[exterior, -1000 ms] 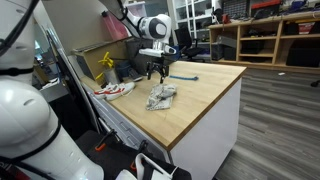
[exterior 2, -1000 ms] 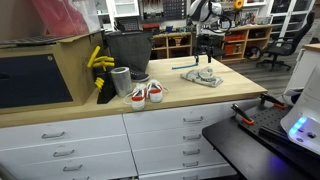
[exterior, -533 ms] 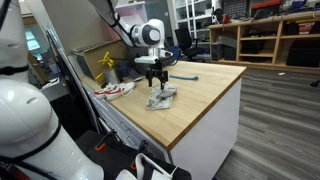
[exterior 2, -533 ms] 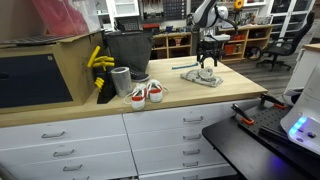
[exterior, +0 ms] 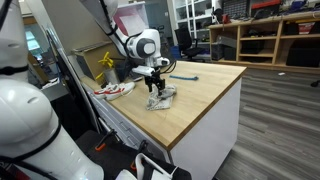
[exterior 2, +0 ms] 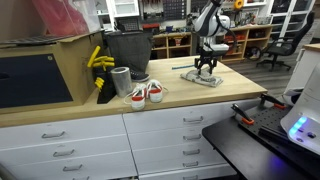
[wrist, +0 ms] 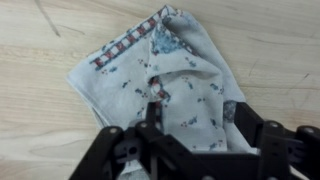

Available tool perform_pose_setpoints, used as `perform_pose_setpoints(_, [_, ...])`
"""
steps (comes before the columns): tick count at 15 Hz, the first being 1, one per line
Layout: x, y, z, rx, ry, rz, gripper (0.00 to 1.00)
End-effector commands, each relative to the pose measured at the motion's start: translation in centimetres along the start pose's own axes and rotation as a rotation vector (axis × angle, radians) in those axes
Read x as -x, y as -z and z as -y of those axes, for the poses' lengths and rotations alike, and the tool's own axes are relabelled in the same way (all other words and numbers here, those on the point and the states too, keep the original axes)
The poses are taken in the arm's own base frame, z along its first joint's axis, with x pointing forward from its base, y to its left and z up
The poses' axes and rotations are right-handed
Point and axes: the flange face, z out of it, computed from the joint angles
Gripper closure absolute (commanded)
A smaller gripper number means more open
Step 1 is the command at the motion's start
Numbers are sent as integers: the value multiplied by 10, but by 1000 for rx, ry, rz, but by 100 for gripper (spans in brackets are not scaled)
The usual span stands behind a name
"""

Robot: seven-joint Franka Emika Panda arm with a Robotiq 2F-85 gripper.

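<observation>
The gripper (exterior: 155,88) hangs low over a crumpled cloth (exterior: 163,97) that lies mid-counter (exterior: 205,95), its black fingers (wrist: 112,148) spread wide and clasping nothing. In the wrist view the cloth (wrist: 160,70) is soft, pale, finely printed fabric with a checked band along one edge, bunched into folds on smooth light wood. A pair of white shoes (exterior 2: 147,94) sits well apart to its left.

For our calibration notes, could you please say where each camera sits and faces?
Exterior view: beside the counter, looking along it at the cloth; arm and gripper show.
Exterior view: before the drawers, facing the countertop; arm shows above the cloth.
Wrist view: straight down on the cloth; gripper fingers at the bottom edge.
All three share cloth and gripper.
</observation>
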Motion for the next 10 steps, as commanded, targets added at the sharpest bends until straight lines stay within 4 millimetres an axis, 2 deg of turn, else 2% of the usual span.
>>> perform_pose_setpoints(1, [4,9,4,-14,-8,-84,51])
perform_pose_setpoints(7, [7,22,11,-17,20,-160,95])
perform_pose_setpoints(8, [8,24,12,-18,25,-163,100])
perform_pose_setpoints(10, [13,30,14,-20,38,-146,100])
